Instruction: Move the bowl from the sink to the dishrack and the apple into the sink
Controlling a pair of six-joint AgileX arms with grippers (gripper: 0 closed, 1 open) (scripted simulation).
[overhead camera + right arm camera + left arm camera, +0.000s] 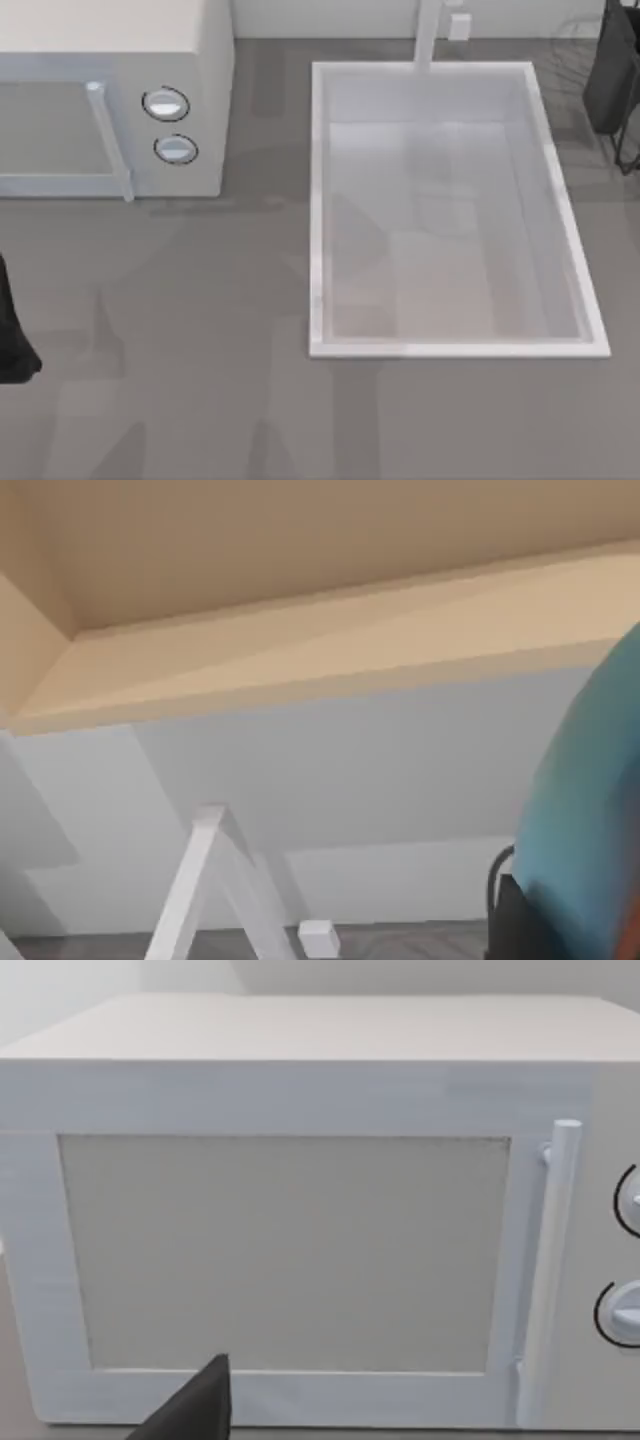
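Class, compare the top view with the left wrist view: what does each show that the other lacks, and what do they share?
Top view's own: the white sink with its faucet post, the faint grey wires of the dishrack at the far right, the rack's dark part beside them, and the left arm at the table's left edge.
Left wrist view's own: the microwave door's pale window panel, seen face-on.
Shared: the white microwave, its bar handle and its round knobs.
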